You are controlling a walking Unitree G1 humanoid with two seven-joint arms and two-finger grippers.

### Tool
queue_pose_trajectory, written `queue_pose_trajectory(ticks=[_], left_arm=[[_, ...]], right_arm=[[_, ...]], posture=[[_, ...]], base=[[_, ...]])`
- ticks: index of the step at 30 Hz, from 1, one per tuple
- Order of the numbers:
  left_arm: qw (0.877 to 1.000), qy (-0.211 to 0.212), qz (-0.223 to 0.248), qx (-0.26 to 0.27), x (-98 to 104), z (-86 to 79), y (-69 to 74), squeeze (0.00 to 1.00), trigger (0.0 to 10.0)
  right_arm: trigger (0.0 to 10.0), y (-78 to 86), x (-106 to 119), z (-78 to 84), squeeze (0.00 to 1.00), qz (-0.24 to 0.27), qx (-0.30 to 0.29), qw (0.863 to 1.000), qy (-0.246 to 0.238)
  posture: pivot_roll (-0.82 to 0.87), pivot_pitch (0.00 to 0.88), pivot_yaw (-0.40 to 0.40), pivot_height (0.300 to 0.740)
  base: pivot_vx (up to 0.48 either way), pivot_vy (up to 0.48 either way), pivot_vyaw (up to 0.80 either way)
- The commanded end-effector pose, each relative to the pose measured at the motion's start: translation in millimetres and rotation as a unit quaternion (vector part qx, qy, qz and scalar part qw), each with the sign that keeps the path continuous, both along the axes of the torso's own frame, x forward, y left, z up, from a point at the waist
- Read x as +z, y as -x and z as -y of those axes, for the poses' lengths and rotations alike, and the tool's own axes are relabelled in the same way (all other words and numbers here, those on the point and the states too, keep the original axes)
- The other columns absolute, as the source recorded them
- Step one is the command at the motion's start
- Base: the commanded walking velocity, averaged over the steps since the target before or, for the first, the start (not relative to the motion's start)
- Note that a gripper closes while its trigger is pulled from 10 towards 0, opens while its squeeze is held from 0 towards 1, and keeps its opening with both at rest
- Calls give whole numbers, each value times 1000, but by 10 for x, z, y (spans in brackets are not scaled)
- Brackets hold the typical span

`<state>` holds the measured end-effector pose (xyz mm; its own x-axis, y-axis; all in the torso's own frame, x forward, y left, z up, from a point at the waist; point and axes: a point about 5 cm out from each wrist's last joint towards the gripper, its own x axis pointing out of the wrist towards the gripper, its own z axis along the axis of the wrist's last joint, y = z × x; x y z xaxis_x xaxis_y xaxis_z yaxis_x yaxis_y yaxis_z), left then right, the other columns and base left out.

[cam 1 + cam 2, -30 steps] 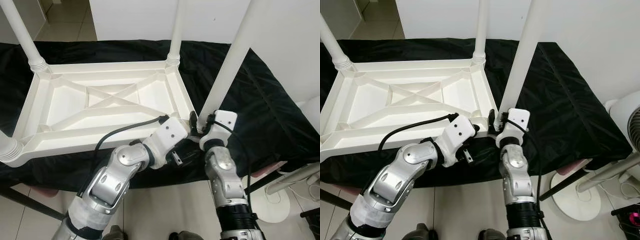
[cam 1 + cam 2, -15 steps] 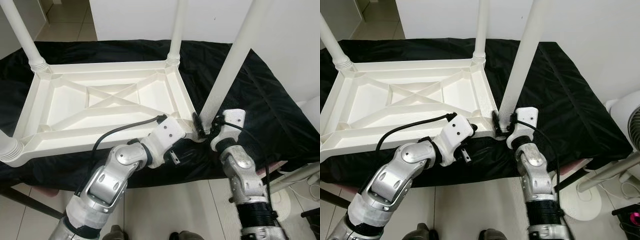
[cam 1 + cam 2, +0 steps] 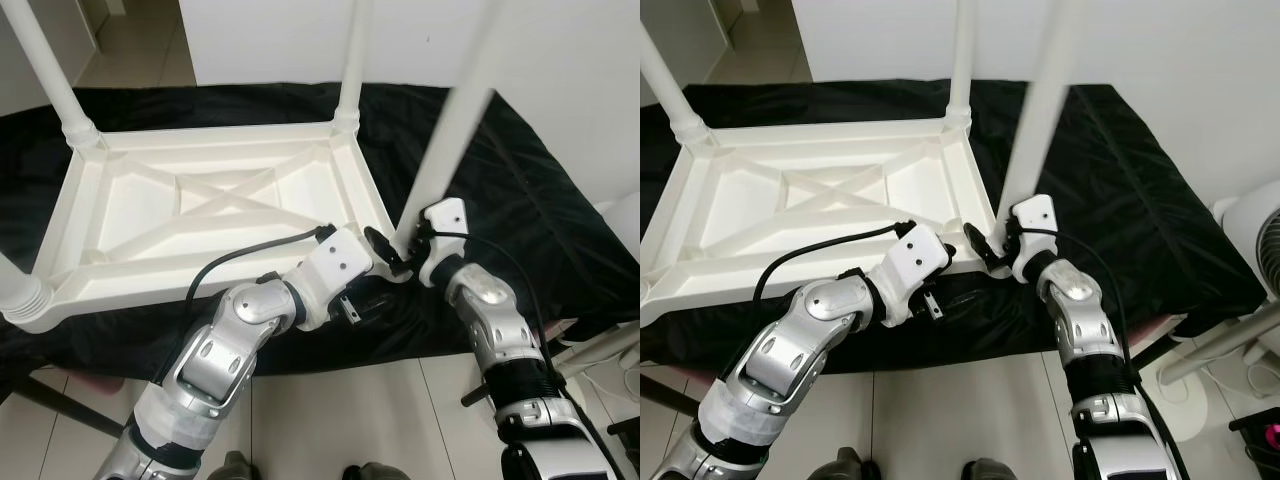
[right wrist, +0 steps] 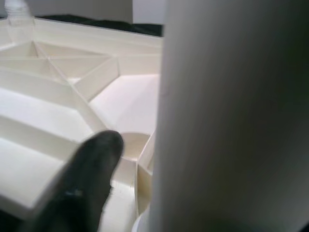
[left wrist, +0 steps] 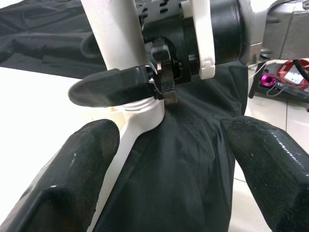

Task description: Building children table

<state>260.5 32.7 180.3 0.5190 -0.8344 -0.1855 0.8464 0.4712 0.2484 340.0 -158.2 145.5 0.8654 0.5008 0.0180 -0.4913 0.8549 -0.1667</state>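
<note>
While the upturned table top (image 3: 200,190) lies on black cloth (image 3: 520,190):
Right gripper (image 5: 140,89): open at near-corner leg (image 3: 455,130).
Left gripper (image 5: 164,159): fingers apart, seen from its wrist.
Legs: four.

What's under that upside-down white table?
A black cloth lies under the table, spreading past it on every side. The cloth itself rests on a work table, whose dark legs show below it.

White plastic children's table (image 3: 200,205) lay upside down on black cloth; white legs (image 3: 455,140) stood upright at corners.
</note>
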Motion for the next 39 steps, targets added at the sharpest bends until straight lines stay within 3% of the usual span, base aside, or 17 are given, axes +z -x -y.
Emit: queue_pose_trajectory(ticks=[1, 2, 9, 10, 21, 22, 29, 31, 33, 36, 37, 39], left_arm=[[1000, 2, 1, -2, 8, 11, -7, 0, 10000], [1000, 1, 2, 0, 8, 5, -7, 0, 10000], [1000, 1, 2, 4, 2, -2, 0, 0, 10000], [1000, 1, 2, 4, 3, -3, -3, 0, 10000], [1000, 2, 2, -1, 8, 13, -4, 0, 10000], [1000, 2, 2, -3, 1, 22, -5, 0, 10000], [1000, 22, -7, -9, 9, 76, 17, 0, 10000], [1000, 22, -7, -9, 9, 76, 17, 0, 10000], [1000, 21, -3, 5, -9, 73, -10, 0, 10000], [1000, 21, -3, 5, -9, 73, -10, 0, 10000], [1000, 20, 5, 18, -10, 56, -38, 0, 10000], [1000, 20, 5, 18, -10, 56, -38, 0, 10000]], right_arm=[[2510, -1, -52, -2, 0, -10, 5, 1000, 15], [0, -20, -78, 25, 0, -17, 0, 1000, 21], [0, 5, -238, 116, 0, -50, -15, 998, 27], [10000, 12, -263, 124, 0, -56, -22, 998, 21], [10000, 20, -317, 117, 0, -60, -60, 996, 3], [10000, 13, -335, 102, 0, -63, -98, 993, -9], [10000, 55, -354, -24, 0, -72, -207, 974, -57], [10000, 55, -354, -24, 0, -72, -207, 974, -57], [10000, 102, -356, -108, 0, -71, -256, 962, -67], [10000, 102, -356, -108, 0, -71, -256, 962, -67], [10000, 135, -368, -144, 0, -70, -288, 953, -70], [10000, 135, -368, -144, 0, -70, -288, 953, -70]], posture=[[-57, 28, 5, 740], [-54, 28, 4, 740], [-51, 29, 0, 740], [-56, 31, 4, 740], [-56, 31, 4, 740], [-70, 27, 3, 740], [-82, 24, -4, 740], [-82, 24, -4, 740], [-87, 21, -15, 740], [-87, 21, -15, 740], [-89, 21, -16, 740], [-89, 21, -16, 740]], base=[[0, 0, 0], [0, 0, 0], [0, 0, 0], [0, 0, 0], [0, 0, 0], [0, 0, 0], [0, 0, 0], [0, 0, 0], [0, 0, 0], [0, 0, 0], [0, 0, 0], [0, 0, 0]])
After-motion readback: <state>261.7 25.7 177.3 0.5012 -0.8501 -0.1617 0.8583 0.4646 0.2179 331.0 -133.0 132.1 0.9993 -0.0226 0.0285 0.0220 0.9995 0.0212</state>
